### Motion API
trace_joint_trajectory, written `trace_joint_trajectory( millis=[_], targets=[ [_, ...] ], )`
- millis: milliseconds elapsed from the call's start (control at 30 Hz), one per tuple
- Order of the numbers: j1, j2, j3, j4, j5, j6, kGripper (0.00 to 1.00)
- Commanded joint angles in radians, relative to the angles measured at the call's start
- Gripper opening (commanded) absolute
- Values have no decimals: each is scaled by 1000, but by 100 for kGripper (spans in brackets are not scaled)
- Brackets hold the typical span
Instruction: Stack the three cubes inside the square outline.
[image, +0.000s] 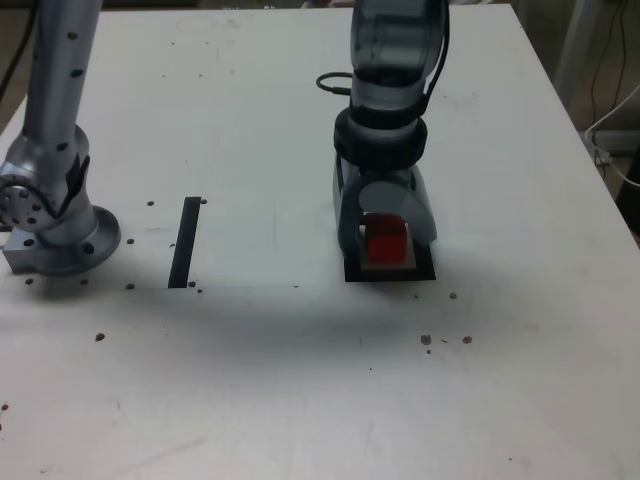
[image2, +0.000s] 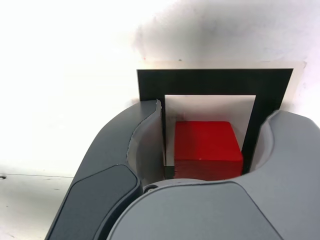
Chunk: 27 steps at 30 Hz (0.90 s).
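The red cube (image: 385, 240) (image2: 207, 145) stands inside the square outline (image: 391, 273) (image2: 215, 81), a black tape frame with a white interior. My gripper (image: 386, 232) (image2: 212, 122) hangs low over the frame, one grey finger on each side of the cube. In the wrist view a narrow gap shows between the cube and each finger (image2: 145, 135), so the gripper is open and the cube rests on the table. The yellow and green cubes are not in view; nothing shows under or on the red one.
A single straight black tape strip (image: 185, 242) lies on the white table (image: 300, 380) at the exterior view's left. The arm's metal base (image: 55, 225) stands at the far left. Small dark specks dot the tabletop. A black cable (image: 335, 85) loops behind the arm.
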Motion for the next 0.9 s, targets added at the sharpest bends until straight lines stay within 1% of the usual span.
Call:
trace_joint_trajectory(
  millis=[0, 100, 200, 367, 467, 600, 767, 867],
  targets=[
    [22, -29, 4, 13, 17, -4, 97],
    [69, -56, -3, 45, 48, -4, 98],
    [145, -76, -29, 93, 82, 9, 98],
    [275, -80, -91, 155, 114, 57, 98],
    [351, -74, -137, 177, 120, 92, 98],
    [445, -51, -217, 214, 118, 140, 98],
    [554, 14, -335, 264, 109, 195, 98],
    [605, 57, -392, 279, 105, 217, 98]
  ],
)
